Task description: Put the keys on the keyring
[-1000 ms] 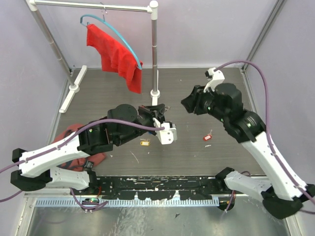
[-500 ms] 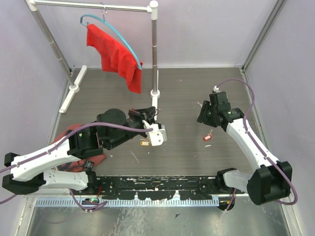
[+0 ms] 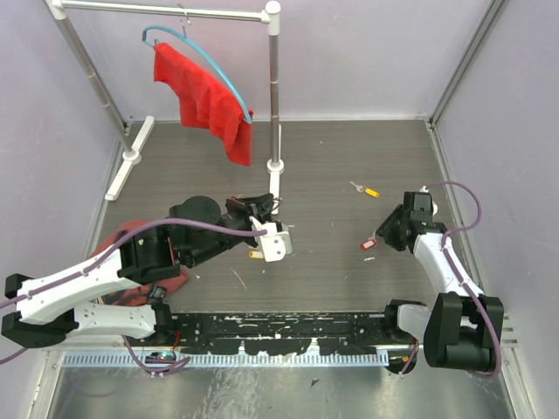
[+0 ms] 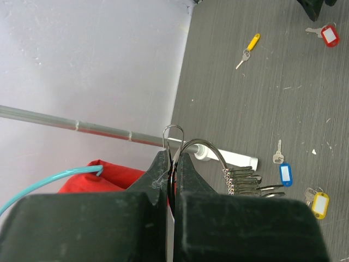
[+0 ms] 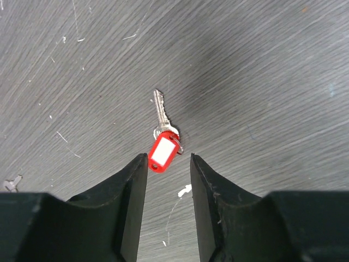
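Grey wood-grain table (image 3: pixel 332 157) fills most of the top view. A metal rack (image 3: pixel 273 87) w/ a red cloth (image 3: pixel 201 100) stands at 11–12 o'clock.

Left arm (image 3: pixel 96 271) reaches from 8 o'clock to approx. table centre. Its left gripper (image 4: pixel 173 164) has fingers pressed together on the keyring (image 4: pixel 203 144), with the thin wire nipped between the tips. A bunch of keys (image 4: pixel 242 183) hangs off the ring at 4 o'clock of the tips in the wrist view.

Right arm (image 3: pixel 441 262) is folded low at 4 o'clock, w/ the right gripper (image 5: pixel 168 159) pointing down at the table. Its fingers are apart, one each side of the red-tagged key (image 5: pixel 162 148), and no contact shows.

That key lies flat on the table at 4 o'clock, blade toward 12 in the right wrist view, tag nearest the fingers. Well apart from it are a yellow-tagged key (image 3: pixel 370 191) at 2 o'clock and a blue-tagged key (image 4: pixel 285 173) near the rack's foot.

Handling, my read: the key is light, stiff, thin and smooth, so it prob. skates on the table and is hard to pinch lying flat. The plastic tag is thicker and grippier, so it's the better hold. Take it across its short width and leave the blade and head free. The ring wire is thin and springy and may twist in the pinch.
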Motion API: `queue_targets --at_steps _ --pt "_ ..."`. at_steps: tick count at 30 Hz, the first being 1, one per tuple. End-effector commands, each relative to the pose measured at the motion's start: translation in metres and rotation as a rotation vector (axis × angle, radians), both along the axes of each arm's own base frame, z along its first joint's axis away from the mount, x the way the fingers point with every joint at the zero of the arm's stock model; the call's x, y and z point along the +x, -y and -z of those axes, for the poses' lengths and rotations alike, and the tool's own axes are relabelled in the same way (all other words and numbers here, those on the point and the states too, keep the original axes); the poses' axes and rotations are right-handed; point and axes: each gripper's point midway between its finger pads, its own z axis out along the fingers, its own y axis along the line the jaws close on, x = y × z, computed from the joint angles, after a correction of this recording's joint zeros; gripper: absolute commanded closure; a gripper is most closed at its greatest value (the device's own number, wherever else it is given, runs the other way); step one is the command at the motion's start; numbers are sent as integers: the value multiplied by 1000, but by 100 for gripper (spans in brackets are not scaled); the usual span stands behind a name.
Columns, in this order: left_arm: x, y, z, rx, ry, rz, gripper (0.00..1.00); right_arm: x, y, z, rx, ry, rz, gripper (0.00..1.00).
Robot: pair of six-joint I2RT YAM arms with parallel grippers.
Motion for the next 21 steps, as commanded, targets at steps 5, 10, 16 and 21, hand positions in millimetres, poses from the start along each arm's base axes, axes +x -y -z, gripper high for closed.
queue_targets --at_steps 5,10,16,21 --pt "-2 -1 -14 -72 6 13 100 12 0 -1 90 95 34 57" --pt "-2 -1 -13 -71 5 14 100 8 1 5 112 103 37 59" --pt "-1 2 -14 -71 5 15 100 7 -3 11 145 100 26 65" --pt "-1 2 -15 -73 5 14 100 3 -4 20 149 77 19 64"
